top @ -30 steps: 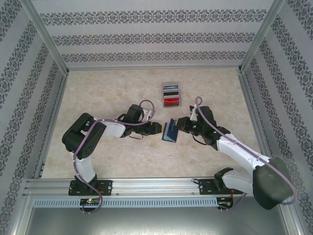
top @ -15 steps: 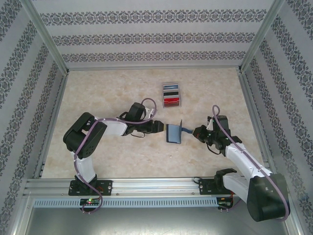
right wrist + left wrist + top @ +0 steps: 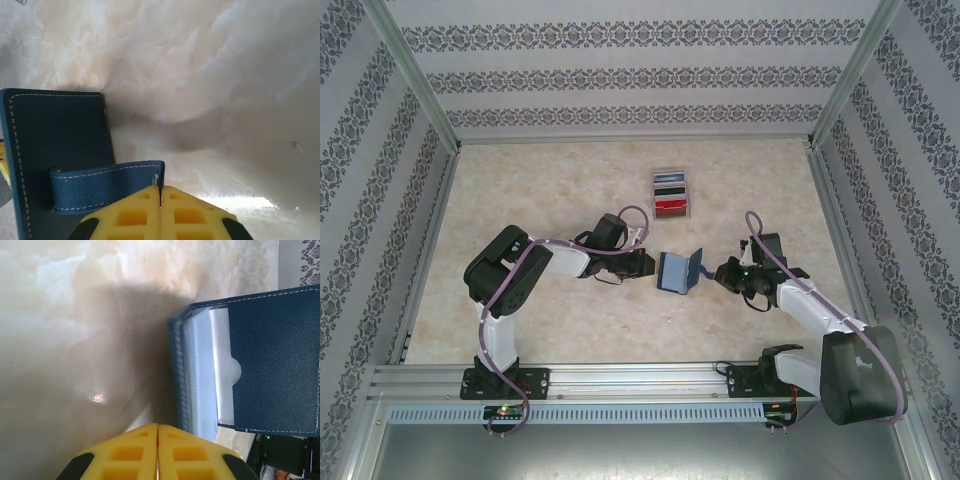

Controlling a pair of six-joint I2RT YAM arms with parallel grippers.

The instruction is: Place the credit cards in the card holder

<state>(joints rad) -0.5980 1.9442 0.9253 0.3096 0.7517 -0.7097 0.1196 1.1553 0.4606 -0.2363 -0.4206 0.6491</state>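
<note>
Card holder (image 3: 672,272) sits between both tools: right tool (image 3: 160,190) is pinched shut on its clasp tab (image 3: 100,189), holding it open (so the pockets are reachable, I guess). Left tool (image 3: 158,427), closed and empty, is just beside its edge, probably bracing it. The credit cards (image 3: 671,206) wait farther out in the clear rack (image 3: 670,174).

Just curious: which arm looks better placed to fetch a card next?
Probably left: the left gripper is shut on nothing beside the card holder, while the right gripper pinches its strap, holding it open. The credit cards sit in the clear rack.
</note>
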